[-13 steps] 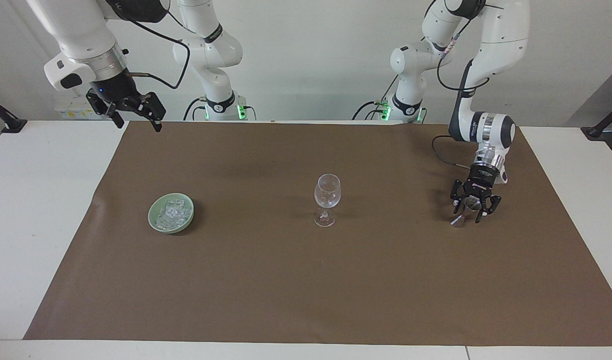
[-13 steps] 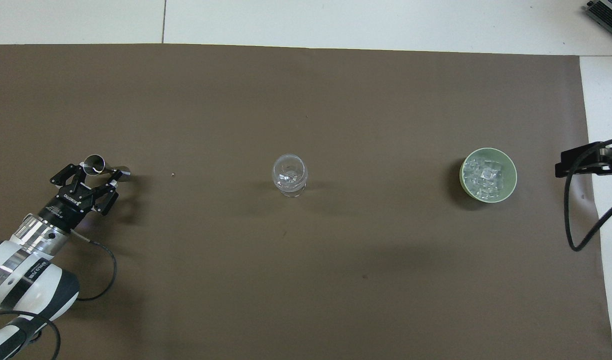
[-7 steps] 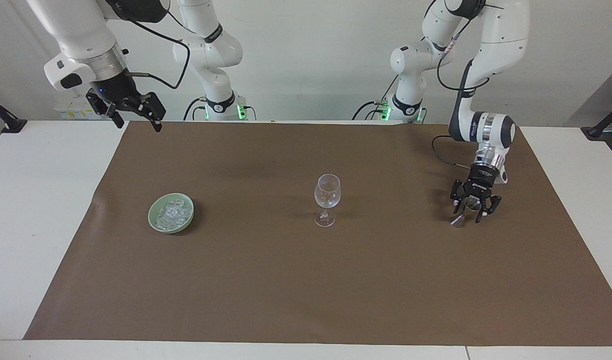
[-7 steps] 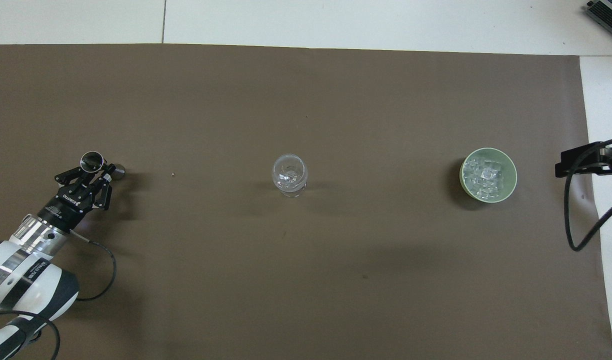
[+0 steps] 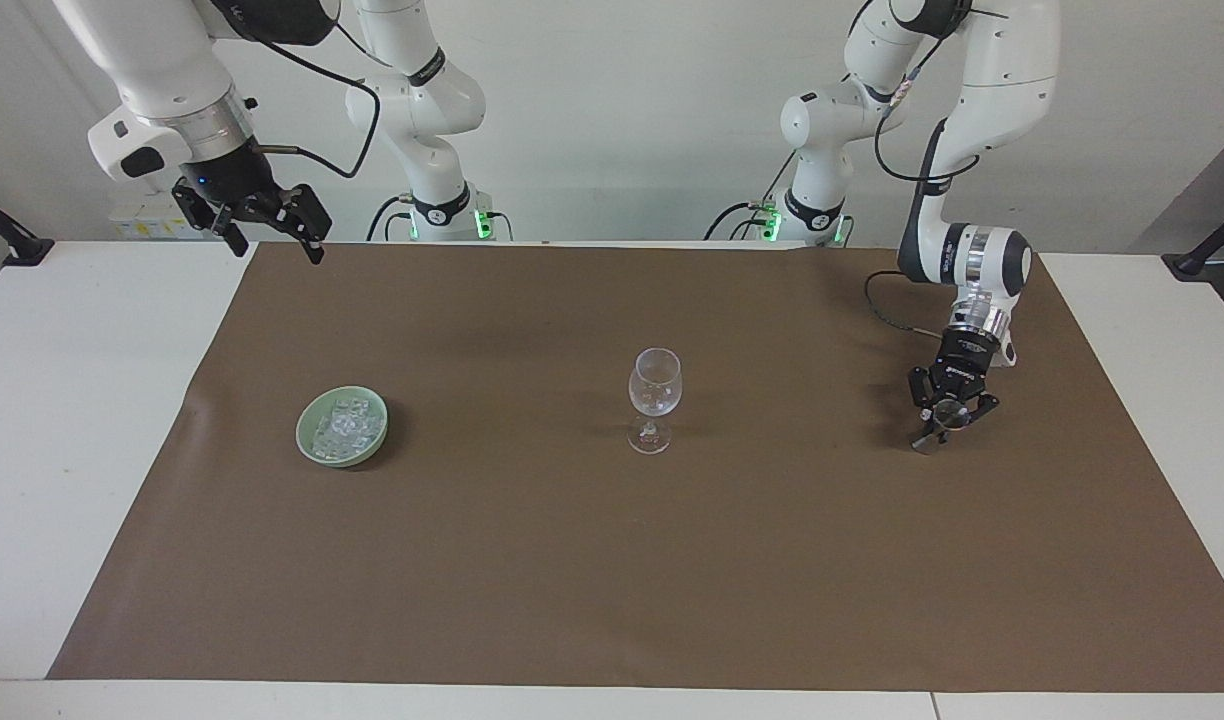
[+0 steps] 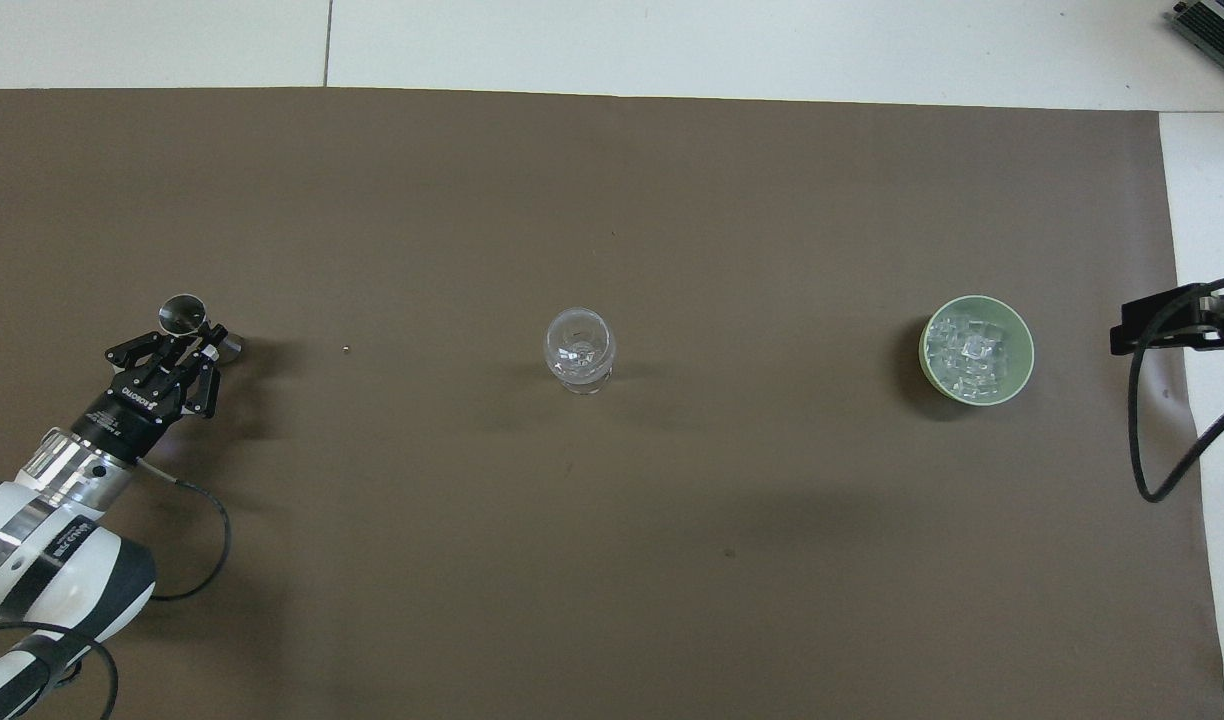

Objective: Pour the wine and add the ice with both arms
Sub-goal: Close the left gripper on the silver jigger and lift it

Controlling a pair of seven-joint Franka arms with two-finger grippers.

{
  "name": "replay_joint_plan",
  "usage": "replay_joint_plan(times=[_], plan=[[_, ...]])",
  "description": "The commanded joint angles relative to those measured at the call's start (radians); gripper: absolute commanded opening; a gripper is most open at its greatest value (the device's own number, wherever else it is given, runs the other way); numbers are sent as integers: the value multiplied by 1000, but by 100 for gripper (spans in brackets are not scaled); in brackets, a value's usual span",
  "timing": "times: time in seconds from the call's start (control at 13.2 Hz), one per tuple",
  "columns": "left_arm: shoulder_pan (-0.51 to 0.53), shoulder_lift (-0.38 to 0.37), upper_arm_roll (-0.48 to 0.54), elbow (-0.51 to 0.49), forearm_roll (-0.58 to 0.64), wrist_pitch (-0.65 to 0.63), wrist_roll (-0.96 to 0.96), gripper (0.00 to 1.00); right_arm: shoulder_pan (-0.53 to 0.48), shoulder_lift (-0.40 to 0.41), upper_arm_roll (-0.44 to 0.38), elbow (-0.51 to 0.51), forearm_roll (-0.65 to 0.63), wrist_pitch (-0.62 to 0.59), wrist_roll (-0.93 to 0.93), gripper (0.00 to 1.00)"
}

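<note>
A clear stemmed wine glass [image 5: 654, 395] stands upright in the middle of the brown mat; it also shows in the overhead view [image 6: 579, 350]. A pale green bowl [image 5: 303, 433] toward the right arm's end holds several ice cubes [image 5: 345, 424], also seen from overhead [image 6: 967, 350]. My left gripper [image 5: 945, 420] is low over the mat at the left arm's end, shut on a small shiny metal cup [image 6: 180, 313] that tilts in its fingers. My right gripper [image 5: 269, 232] hangs open and empty, high above the mat's edge beside the bowl.
The brown mat [image 5: 572, 560] covers most of the white table [image 5: 82, 420]. A tiny speck [image 6: 345, 349] lies on the mat between the metal cup and the glass. The right arm's cable [image 6: 1152, 440] hangs by the mat's edge beside the bowl.
My left gripper's fingers have closed from partly open onto the metal cup, which has shifted a little. The right arm has barely moved.
</note>
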Motion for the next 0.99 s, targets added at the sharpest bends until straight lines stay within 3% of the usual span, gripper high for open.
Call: replay_joint_plan(times=[0.0, 0.3, 0.53, 0.91], plan=[[5, -25, 9, -18, -21, -24, 6, 0, -2, -20, 3, -18, 13, -5, 11, 100], [48, -51, 10, -14, -21, -114, -3, 0, -2, -20, 3, -18, 13, -5, 11, 100], [27, -137, 10, -26, -19, -96, -38, 0, -2, -20, 3, -18, 15, -5, 12, 100], [-129, -321, 6, -17, -19, 132, -228, 0, -2, -20, 3, -18, 13, -5, 12, 100]])
